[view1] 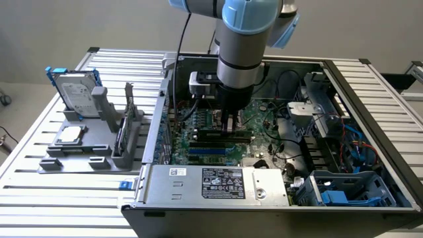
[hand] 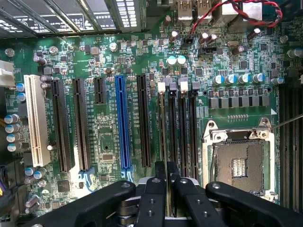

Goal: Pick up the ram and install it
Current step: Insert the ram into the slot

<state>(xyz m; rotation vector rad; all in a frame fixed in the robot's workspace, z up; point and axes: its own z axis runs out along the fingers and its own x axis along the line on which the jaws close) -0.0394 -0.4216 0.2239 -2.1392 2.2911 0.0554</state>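
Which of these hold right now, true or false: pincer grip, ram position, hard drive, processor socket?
1. The black pincer is shut on the long, flat, dark ram stick. True.
2. The ram hangs over the blue expansion slot. False: it lines up with the black memory slots beside the silver processor socket.
3. The silver hard drive with blue rails stands in the grey holder, outside the open computer case. True.
4. A cooler covers the processor socket. False: it is bare.
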